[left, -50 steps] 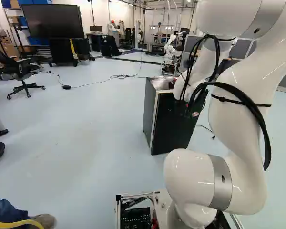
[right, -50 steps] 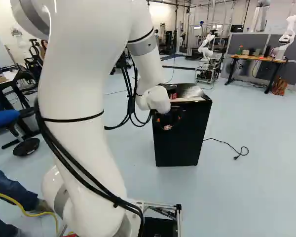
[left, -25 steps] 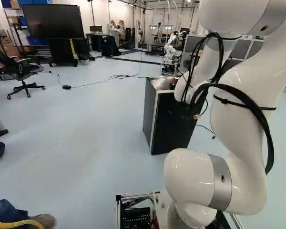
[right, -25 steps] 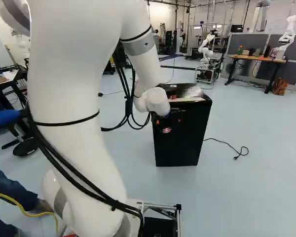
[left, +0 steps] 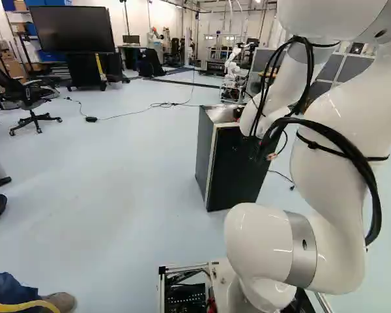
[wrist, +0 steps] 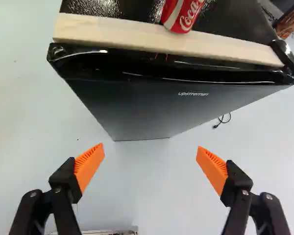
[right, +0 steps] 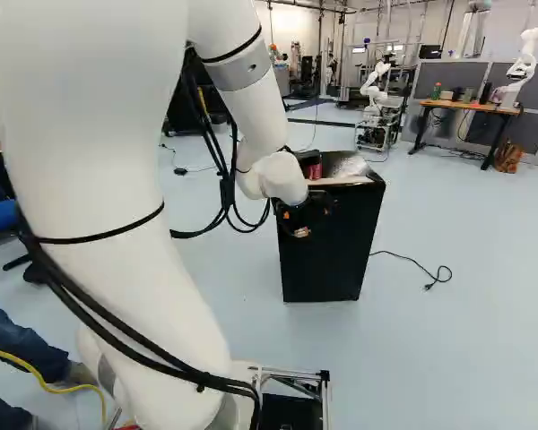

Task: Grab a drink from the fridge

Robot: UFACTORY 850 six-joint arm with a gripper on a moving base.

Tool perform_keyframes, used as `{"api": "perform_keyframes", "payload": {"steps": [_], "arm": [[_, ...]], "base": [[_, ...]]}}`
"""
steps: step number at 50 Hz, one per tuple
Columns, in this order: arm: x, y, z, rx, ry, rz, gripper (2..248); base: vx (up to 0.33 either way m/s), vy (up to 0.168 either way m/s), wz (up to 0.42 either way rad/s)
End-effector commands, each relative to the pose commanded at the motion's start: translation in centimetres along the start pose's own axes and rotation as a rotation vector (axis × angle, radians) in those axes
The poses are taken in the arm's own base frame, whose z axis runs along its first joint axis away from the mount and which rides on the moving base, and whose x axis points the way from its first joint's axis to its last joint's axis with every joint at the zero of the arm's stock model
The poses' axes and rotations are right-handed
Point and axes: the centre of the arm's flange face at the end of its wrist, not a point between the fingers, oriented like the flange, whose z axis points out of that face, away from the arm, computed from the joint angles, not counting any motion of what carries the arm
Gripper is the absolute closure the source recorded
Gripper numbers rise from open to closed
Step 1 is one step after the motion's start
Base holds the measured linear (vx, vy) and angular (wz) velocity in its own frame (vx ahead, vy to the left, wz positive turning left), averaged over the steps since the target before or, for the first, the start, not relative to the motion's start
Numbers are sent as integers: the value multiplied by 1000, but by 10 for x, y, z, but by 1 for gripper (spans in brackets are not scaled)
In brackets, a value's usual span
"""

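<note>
Black two-fingered tool (wrist: 150,147) open, orange pads (wrist: 89,164) spread wide, nothing between them. Drink: red-and-white cylindrical metal can (wrist: 182,13), well ahead of the tool, on top of the black box-shaped fridge (wrist: 142,110), its foot beside a pale, flat wooden strip (wrist: 137,39) that runs along the front edge. Can slightly off the midline between the fingers. Door shut, as far as visible; with the can outside, probably no need to open it. Handling, by judgement: if full, fairly heavy for its size and firm; if part-empty, light, with thin walls that dent easily. Fill cannot be told. Painted metal likely slick, more so if chilled and damp. Best hold: mid-body, one pad to each side, level, moderate squeeze, clear of the rim. Tool to come up over the strip first; a low approach could knock strip or tip can.
</note>
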Motion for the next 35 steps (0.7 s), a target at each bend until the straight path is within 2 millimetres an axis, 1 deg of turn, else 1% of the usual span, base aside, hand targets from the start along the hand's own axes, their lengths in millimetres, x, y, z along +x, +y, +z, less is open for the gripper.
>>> {"api": "perform_keyframes", "payload": {"steps": [20, 35], "arm": [[22, 2, -23, -20, 185, -6, 3], [34, 2, -29, -22, 307, -9, 3]], "base": [[0, 0, 0], [0, 0, 0]]}}
